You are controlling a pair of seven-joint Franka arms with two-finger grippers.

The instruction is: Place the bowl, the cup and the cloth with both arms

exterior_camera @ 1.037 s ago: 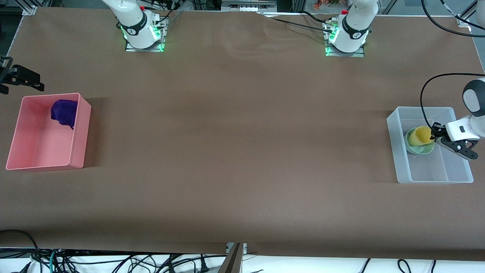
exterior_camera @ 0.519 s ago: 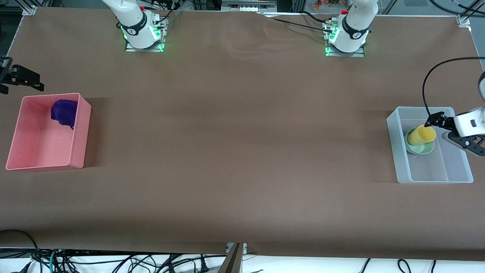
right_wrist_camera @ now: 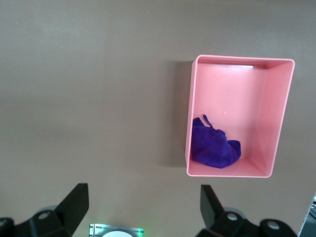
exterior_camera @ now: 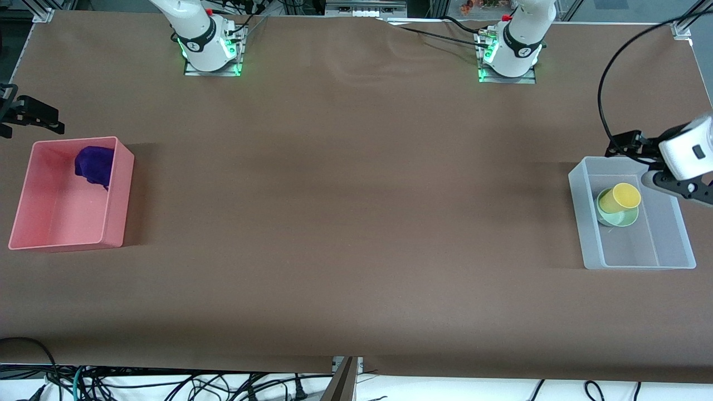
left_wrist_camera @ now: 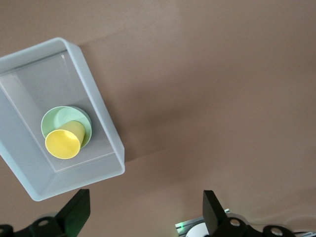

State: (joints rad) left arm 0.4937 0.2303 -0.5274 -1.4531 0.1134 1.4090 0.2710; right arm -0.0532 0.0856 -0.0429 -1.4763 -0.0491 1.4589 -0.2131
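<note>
The yellow cup (exterior_camera: 619, 199) lies tilted in the mint-green bowl (exterior_camera: 623, 217), inside a clear bin (exterior_camera: 640, 260) at the left arm's end of the table. My left gripper (exterior_camera: 649, 163) is open and empty, up in the air over the bin's rim. In the left wrist view the cup (left_wrist_camera: 64, 142), the bowl (left_wrist_camera: 59, 117) and the bin (left_wrist_camera: 98, 111) lie well below the gripper (left_wrist_camera: 145, 212). The purple cloth (exterior_camera: 94, 166) lies in a pink bin (exterior_camera: 67, 243). My right gripper (right_wrist_camera: 144, 212) waits high up, open and empty, with the cloth (right_wrist_camera: 215, 149) and pink bin (right_wrist_camera: 189, 113) below.
The brown table (exterior_camera: 345, 211) stretches between the two bins. The arm bases (exterior_camera: 209, 47) (exterior_camera: 509, 53) stand along the table edge farthest from the front camera. My right gripper (exterior_camera: 33, 114) sticks in at the right arm's end of the table, beside the pink bin.
My left gripper has let go of the yellow cup and risen away from it, out of the clear bin. The cup stays tilted in the bowl. The right arm has not moved.
</note>
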